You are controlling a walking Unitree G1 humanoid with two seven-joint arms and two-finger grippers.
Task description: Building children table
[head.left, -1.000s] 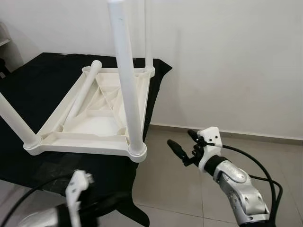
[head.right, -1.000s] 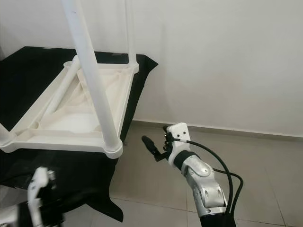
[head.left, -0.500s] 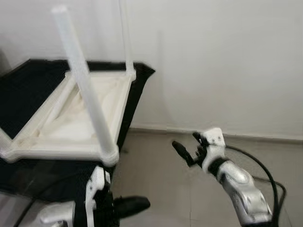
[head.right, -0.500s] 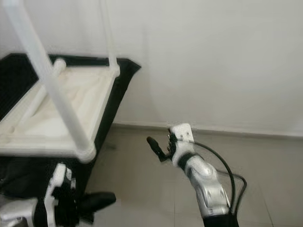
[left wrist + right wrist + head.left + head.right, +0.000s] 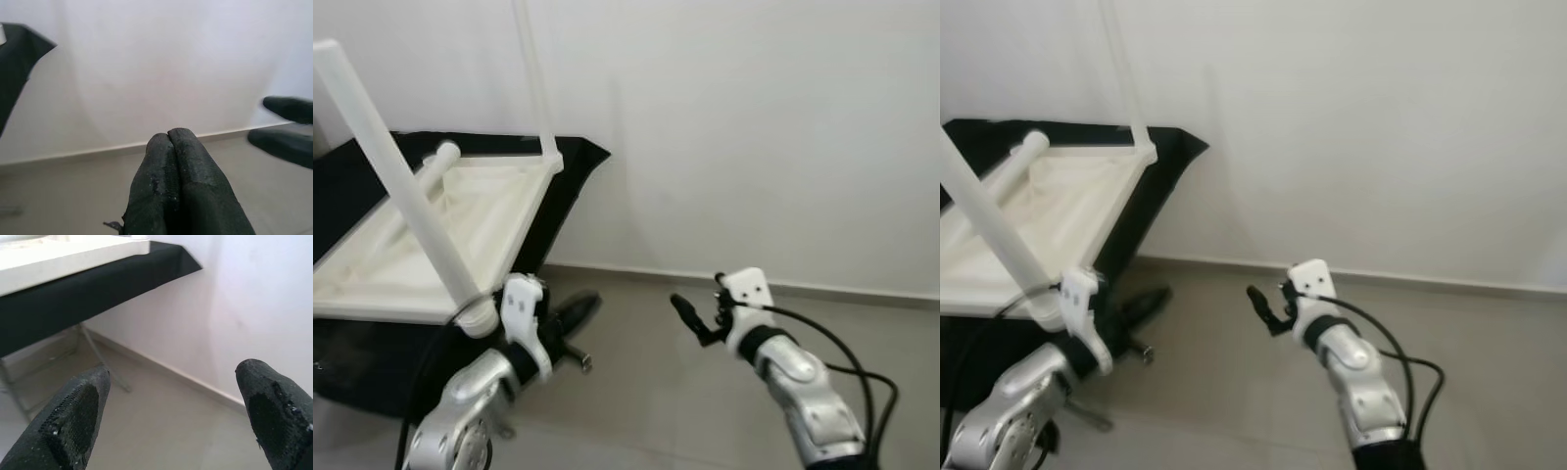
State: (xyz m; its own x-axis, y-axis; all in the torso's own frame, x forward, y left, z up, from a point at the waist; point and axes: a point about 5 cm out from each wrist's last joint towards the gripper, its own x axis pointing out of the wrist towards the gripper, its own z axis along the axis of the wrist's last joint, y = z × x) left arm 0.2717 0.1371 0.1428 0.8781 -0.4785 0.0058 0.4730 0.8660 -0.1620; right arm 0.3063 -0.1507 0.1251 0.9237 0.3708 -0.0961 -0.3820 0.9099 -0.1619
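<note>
Both arms are raised in front of the robot over the tiled floor (image 5: 646, 392), well apart from each other. Left arm bends up from lower left, w/ its left gripper (image 5: 570, 311) just below and beside the near right corner of the white children table (image 5: 460, 220); in the left wrist view its fingers (image 5: 181, 191) are pressed together, gripping nothing. Right arm reaches up from lower right, wrist angled toward the left; right gripper (image 5: 697, 315) hangs over the floor w/ fingers (image 5: 78, 416) spread wide, nothing between them. The children table lies upside down on a surface covered w/ black cloth (image 5: 573, 171), at its right edge near the wall. Legs counted: 2 stand upright in corner sockets – near one (image 5: 406, 186) at the front right corner, thin far one (image 5: 533, 78) at the back right corner, top cut off by the frame. A 3rd leg (image 5: 426, 171) lies loose across the underside ribs, partly hidden behind the near leg. Left part of the children table is cut off, so other corners can't be judged. Left gripper's fingertips are dark and slightly blurred in the eye views. A metal support (image 5: 98, 355) of the surface shows under the cloth in the right wrist view.
</note>
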